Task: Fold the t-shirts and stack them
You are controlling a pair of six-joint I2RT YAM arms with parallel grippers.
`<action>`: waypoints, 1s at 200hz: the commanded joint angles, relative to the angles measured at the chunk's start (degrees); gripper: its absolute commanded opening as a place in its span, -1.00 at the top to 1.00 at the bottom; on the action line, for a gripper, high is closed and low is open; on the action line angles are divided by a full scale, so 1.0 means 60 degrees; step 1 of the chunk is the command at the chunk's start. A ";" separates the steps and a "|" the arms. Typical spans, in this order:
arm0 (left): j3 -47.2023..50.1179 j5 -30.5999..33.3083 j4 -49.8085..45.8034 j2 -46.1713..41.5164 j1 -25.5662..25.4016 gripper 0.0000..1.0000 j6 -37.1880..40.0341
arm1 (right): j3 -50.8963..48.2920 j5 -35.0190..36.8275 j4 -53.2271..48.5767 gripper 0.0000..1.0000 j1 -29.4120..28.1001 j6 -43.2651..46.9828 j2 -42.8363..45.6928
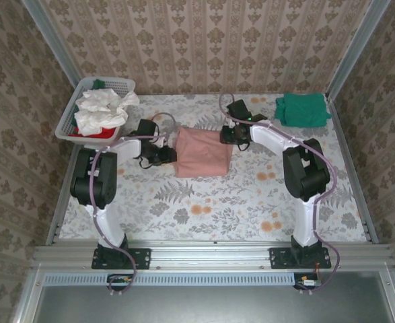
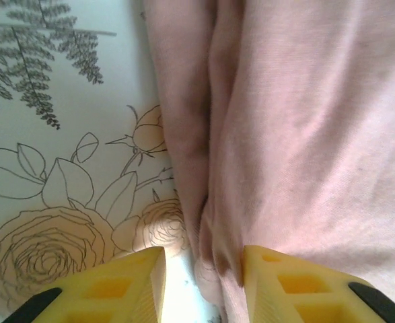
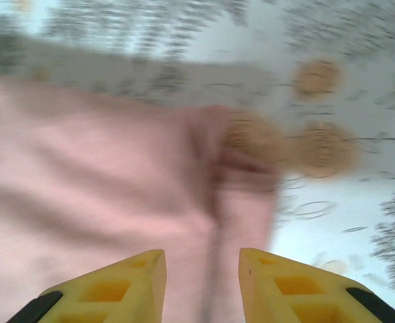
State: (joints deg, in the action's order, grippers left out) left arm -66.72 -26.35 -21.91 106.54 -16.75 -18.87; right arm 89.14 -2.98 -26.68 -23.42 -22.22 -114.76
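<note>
A dusty-pink t-shirt [image 1: 202, 152] lies folded into a rectangle at the middle of the table. My left gripper [image 1: 168, 156] is at its left edge. In the left wrist view the jaws [image 2: 204, 259] stand apart; the pink shirt's [image 2: 305, 134] folded edge runs between them, with bare table beside the left finger [image 2: 126, 282]. My right gripper [image 1: 225, 134] is at the shirt's back right corner. The right wrist view is blurred: its jaws [image 3: 202, 259] stand apart over the pink cloth [image 3: 103, 175]. A teal-green t-shirt [image 1: 303, 108] lies folded at the back right.
A white slatted basket [image 1: 73, 111] stands at the back left, holding crumpled white t-shirts [image 1: 103, 108] over a red one [image 1: 103, 134]. The flowered table cover [image 1: 251, 195] is bare in front of the pink shirt. Papered walls close in the back and sides.
</note>
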 commanded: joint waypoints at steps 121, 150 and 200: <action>-0.5507 -0.0310 -0.0560 0.4545 0.0024 0.43 -0.0780 | 0.1735 0.0220 -0.0023 0.39 0.0285 -0.0928 -0.1817; -0.4908 -0.0282 -0.0400 0.3886 0.0199 0.43 -0.0684 | 0.1169 0.0383 -0.0023 0.23 -0.0006 -0.0646 -0.0604; -0.3066 -0.0207 -0.0080 0.2213 0.0018 0.41 -0.0350 | -0.1441 0.0537 0.0949 0.11 -0.1822 -0.1258 0.1120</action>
State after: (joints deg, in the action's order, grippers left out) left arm -90.80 -28.18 -21.39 125.56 -16.05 -22.68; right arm 87.09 0.47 -23.66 -29.69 -27.24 -110.85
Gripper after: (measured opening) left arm 0.292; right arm 0.445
